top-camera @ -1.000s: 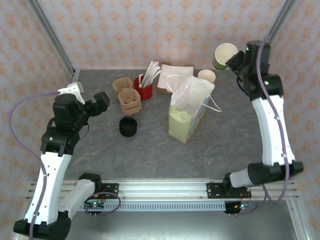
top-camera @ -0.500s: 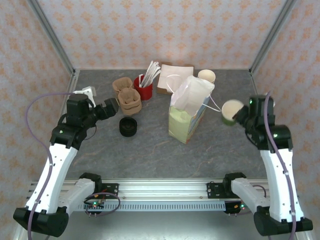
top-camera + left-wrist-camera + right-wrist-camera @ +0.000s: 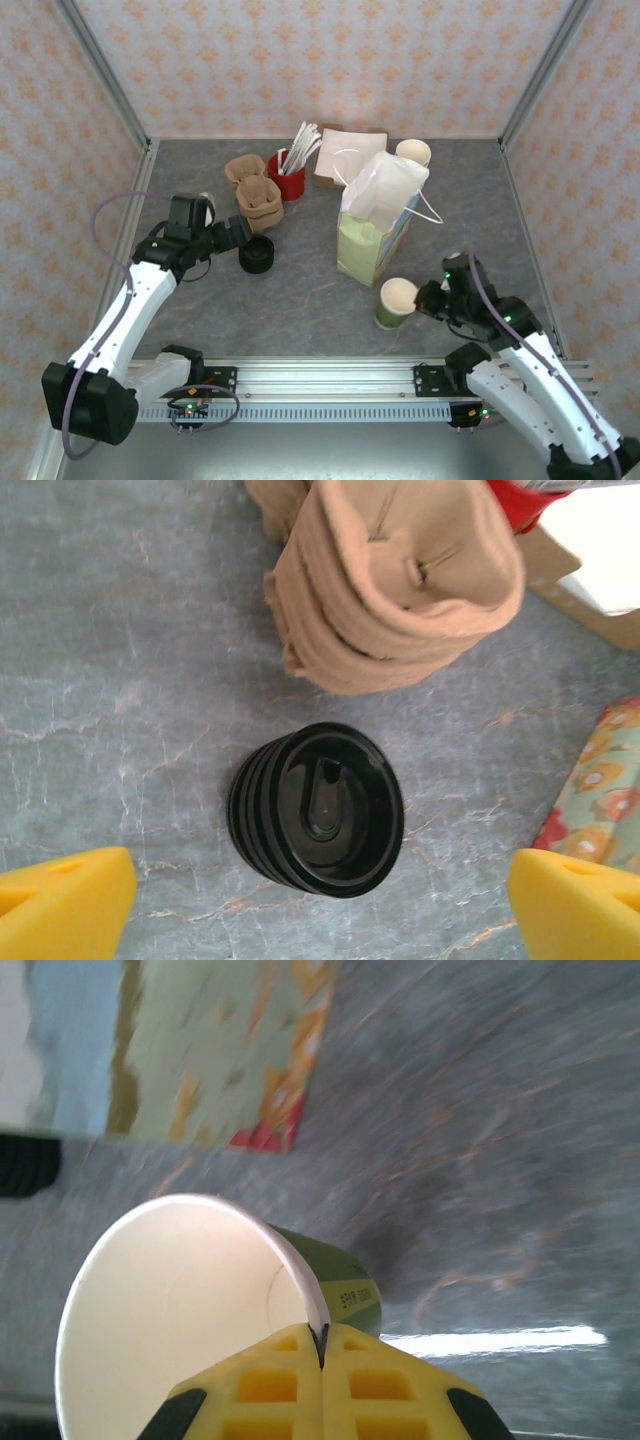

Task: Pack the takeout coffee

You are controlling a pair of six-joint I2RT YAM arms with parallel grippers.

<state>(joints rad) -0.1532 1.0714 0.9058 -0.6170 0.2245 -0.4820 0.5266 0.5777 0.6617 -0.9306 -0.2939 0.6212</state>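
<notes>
A green paper cup (image 3: 396,302) with an open white mouth and no lid is held in the air just in front of the paper bag (image 3: 375,225). My right gripper (image 3: 425,298) is shut on its rim. In the right wrist view the gripper (image 3: 322,1335) pinches the cup wall (image 3: 345,1280), with the bag (image 3: 200,1050) behind. A lidded takeout coffee is out of view. A short stack of black lids (image 3: 256,253) lies left of the bag. My left gripper (image 3: 240,232) hovers open beside it. In the left wrist view the lids (image 3: 318,808) sit between the wide-apart jaws of that gripper (image 3: 320,905).
Brown pulp cup carriers (image 3: 255,195) (image 3: 400,580) sit just behind the lids. A red holder with stirrers (image 3: 287,175), a napkin box (image 3: 345,155) and a white cup (image 3: 412,152) line the back. The metal rail (image 3: 330,385) runs along the near edge.
The right arm swung down from high at the back right and brought the green cup above the table in front of the bag. The left gripper moved right, over the black lids.
</notes>
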